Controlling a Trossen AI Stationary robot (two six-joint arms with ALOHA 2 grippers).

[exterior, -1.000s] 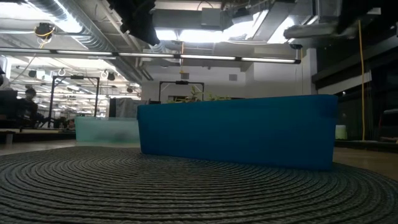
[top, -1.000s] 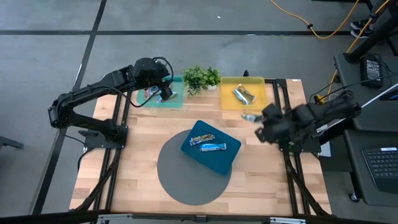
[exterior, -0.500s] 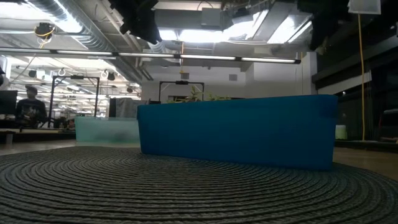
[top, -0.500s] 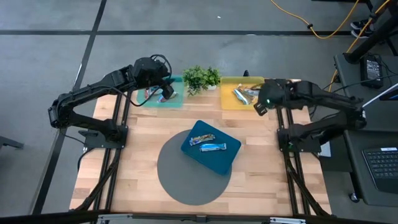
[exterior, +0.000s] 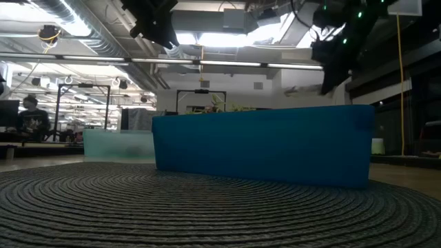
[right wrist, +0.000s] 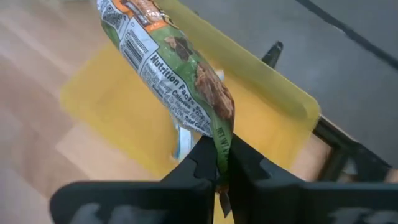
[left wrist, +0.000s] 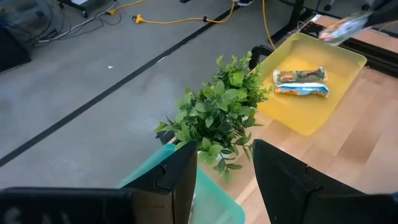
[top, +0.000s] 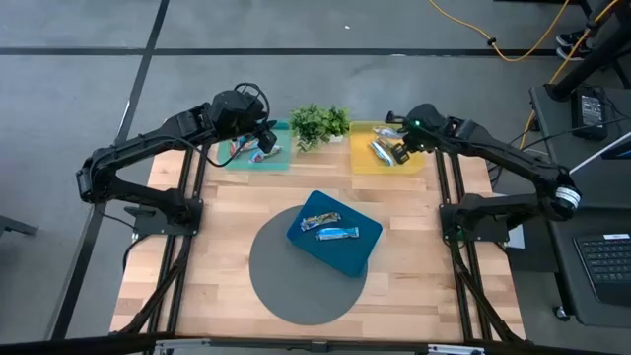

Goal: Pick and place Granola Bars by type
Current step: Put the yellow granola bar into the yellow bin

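High view: the left gripper (top: 262, 141) hangs over the teal tray (top: 279, 158) at the table's far edge, beside the plant (top: 318, 122); the right gripper (top: 401, 144) hangs over the yellow tray (top: 367, 158), in which granola bars (top: 381, 150) lie. Two further bars (top: 328, 227) lie in the blue tray (top: 347, 254), which rests partly on the round grey mat (top: 286, 286). Low view: the blue tray's wall (exterior: 262, 143) stands on the mat, with both arms dark overhead and a person (exterior: 31, 120) seated far behind. Left wrist view: the left gripper's fingers (left wrist: 180, 180) stand apart with nothing between them; beyond them are the plant and the yellow tray holding two bars (left wrist: 300, 82). Right wrist view: the right gripper (right wrist: 219, 163) is clamped on one end of a green-orange bar (right wrist: 168, 62), held above the yellow tray.
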